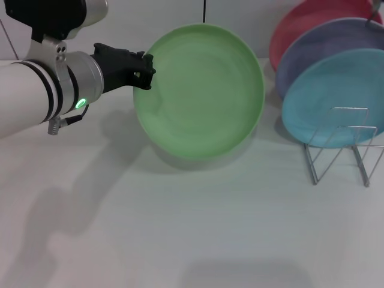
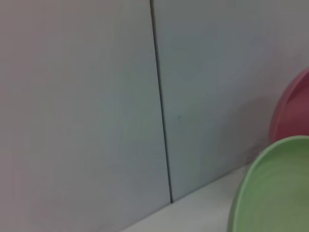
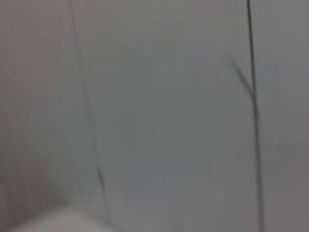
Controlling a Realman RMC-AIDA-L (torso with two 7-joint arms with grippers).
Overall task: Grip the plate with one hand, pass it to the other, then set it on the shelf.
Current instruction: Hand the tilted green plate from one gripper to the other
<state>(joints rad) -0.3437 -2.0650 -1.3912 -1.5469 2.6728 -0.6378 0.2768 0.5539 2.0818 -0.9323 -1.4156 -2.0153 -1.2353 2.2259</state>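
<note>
1. Round light-green plastic plate with its shallow raised rim is held up off the white bench, tilted so its face shows to the head camera, well left of the thin silver wire rack.
2. Left end effector, the black claw on the white and silver arm with a green light, is clenched on the plate's left rim.
3. Right end effector is not in view, so the hand-over partner's place cannot be told.
4. From the rack, the plate lies to the left, its free right rim nearest; a teal-blue plate, a lavender plate and a red plate lean there.
5. My judgement: the pass turns on that free right rim facing the right arm's side.
</note>
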